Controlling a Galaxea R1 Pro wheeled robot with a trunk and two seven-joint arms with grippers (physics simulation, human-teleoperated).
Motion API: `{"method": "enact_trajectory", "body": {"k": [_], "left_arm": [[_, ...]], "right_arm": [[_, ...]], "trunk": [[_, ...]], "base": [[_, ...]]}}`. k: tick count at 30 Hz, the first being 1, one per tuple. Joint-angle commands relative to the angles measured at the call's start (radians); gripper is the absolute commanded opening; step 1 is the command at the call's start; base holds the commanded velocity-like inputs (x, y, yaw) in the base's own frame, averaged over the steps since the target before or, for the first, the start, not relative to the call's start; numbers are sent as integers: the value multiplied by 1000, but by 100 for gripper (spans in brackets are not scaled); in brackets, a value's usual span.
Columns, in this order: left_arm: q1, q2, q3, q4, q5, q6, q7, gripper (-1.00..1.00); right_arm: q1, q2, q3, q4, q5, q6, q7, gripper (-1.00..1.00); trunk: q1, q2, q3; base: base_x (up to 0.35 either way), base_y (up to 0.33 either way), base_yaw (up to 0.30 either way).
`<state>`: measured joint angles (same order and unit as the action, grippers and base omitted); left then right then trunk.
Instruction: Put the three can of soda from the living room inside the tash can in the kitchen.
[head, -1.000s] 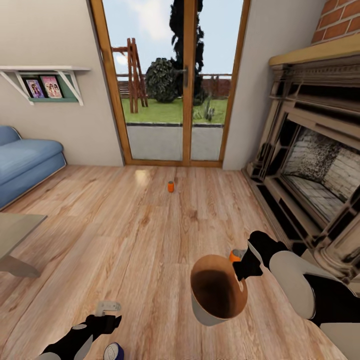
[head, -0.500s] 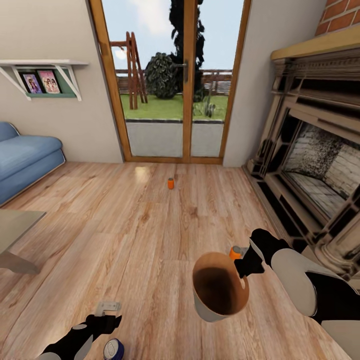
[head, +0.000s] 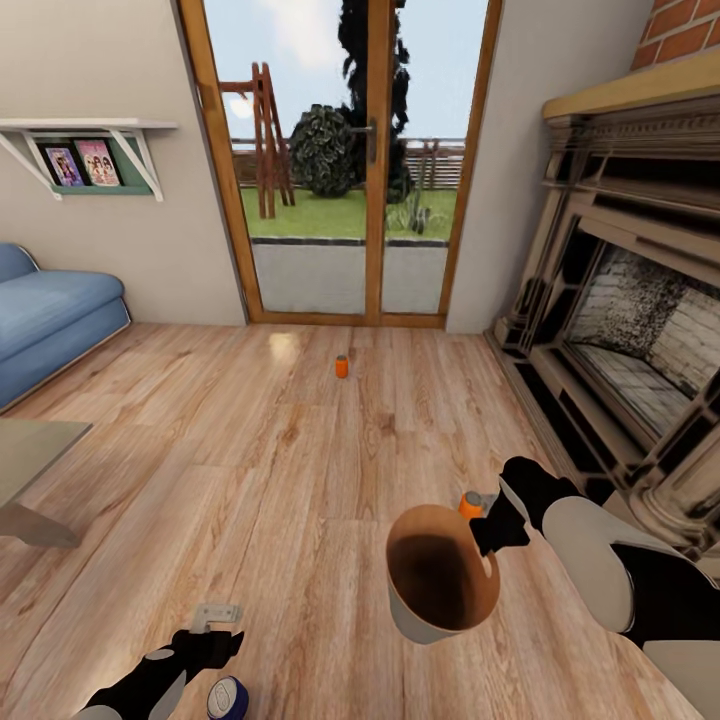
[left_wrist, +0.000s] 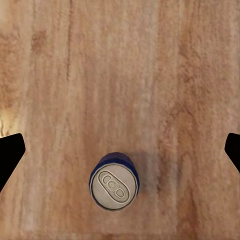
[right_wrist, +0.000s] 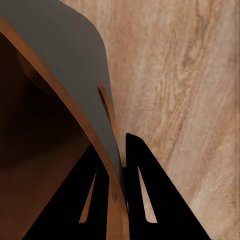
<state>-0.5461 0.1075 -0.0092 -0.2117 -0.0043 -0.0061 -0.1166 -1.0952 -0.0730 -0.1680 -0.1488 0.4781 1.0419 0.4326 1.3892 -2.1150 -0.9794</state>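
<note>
Location: living room, wood floor (head: 300, 480) before the glass doors (head: 345, 160), fireplace (head: 620, 330) beside them.

Right claw (right_wrist: 116, 190): closed on the rim of the tash can (head: 440, 585), 1 finger inside the wall and 1 outside, just below the slot handle (right_wrist: 104, 102). The can hangs clear of the floor, tilted, mouth toward the head camera. No soda can is visible in the part of its interior on show; the rest is in shadow.

Left claw (left_wrist: 120, 152): jaws spread wide, holding nothing, hovering above the dark blue can (left_wrist: 114, 181). This can stands upright on the floor, silver top up, between the finger tips but off-centre from their line.

Other cans: 1 orange can (head: 342, 367) stands on the floor near the glass doors, well apart from the tash can. A 2nd orange can (head: 469, 503) shows just beyond the tash can's rim, beside the right claw; whether it rests on the floor cannot be told.

Assessment: the step in hand appears to be the pickup of the dark blue can. Recommended: centre the left claw over the can, descend straight, close on the mid-body, avoid nudging it over.
</note>
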Motion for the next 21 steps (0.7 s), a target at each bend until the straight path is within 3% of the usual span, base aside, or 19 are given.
{"method": "enact_trajectory", "body": {"k": [1,12,16,21], "left_arm": [[0,0,0,0,0,0,0,100],[0,0,0,0,0,0,0,100],[0,0,-1,0,0,0,0,100],[0,0,-6,0,0,0,0,100]], "right_arm": [[-1,0,-15,0,-32,5,5,-100],[-62,-10,-15,16,-32,5,5,-100],[-112,-11,-15,55,-32,5,5,-100],[-121,-11,-15,60,-32,5,5,-100]], "trunk": [[0,0,0],[0,0,0],[0,0,0],[8,-14,-6]], "base": [[0,0,0],[0,0,0],[0,0,0],[0,0,0]]}}
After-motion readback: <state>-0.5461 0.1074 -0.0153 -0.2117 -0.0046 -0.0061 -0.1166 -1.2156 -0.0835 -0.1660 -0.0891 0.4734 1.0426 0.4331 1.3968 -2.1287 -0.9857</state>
